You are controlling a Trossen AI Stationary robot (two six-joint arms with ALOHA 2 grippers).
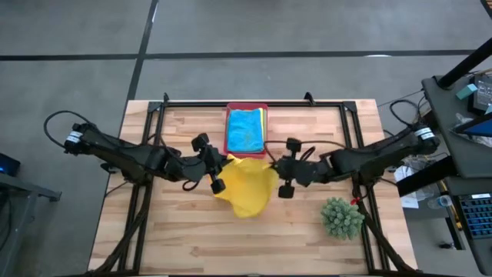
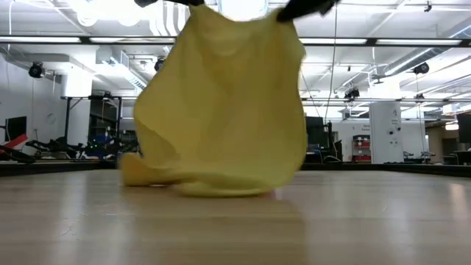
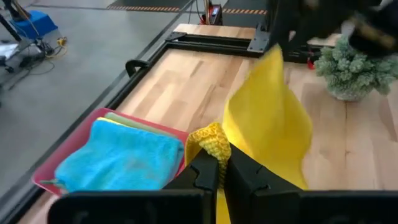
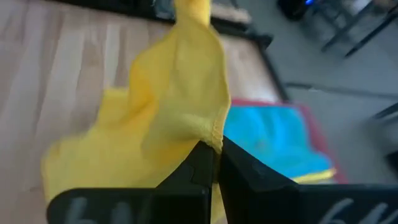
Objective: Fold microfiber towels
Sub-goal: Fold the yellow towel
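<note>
High view: the left pincer [image 1: 217,163] and right pincer [image 1: 278,171] are each clamped tight on an upper corner of the yellow towel [image 1: 247,187], probably so it hangs open for a clean fold. It sags between them over mid-surface [image 1: 192,231], its lower edge dragging on the wood (low view confirms). Its long axis runs down from the pincers, just in front of the pink tray [image 1: 246,107] holding a turquoise towel [image 1: 245,129].

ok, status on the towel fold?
Left gripper and right gripper both shut on yellow towel, lifted, its lower edge on table. Plant to the side, nothing blocking.
</note>
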